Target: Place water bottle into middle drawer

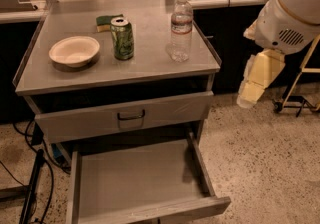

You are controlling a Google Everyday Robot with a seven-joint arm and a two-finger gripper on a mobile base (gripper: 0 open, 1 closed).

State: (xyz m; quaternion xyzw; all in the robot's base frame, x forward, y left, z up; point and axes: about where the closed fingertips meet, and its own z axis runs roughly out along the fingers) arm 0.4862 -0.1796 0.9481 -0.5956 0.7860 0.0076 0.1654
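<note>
The water bottle [180,28], clear with a white cap and a pale label band, stands upright on the right part of the grey cabinet top [150,63]. The middle drawer [135,180] is pulled out low at the front, and its flat bottom is bare. My gripper [256,79], pale yellow, hangs from the white arm [292,13] to the right of the cabinet. It is apart from the bottle, and higher than the cabinet's top edge. It holds nothing that I can see.
A green drink can [122,39] stands left of the bottle, with a white bowl [74,51] further left and a green-yellow sponge [105,20] behind. The upper drawer front [125,115] with a dark handle sits slightly out. Cables [30,188] lie on the floor at left. A stand's legs [300,95] are at right.
</note>
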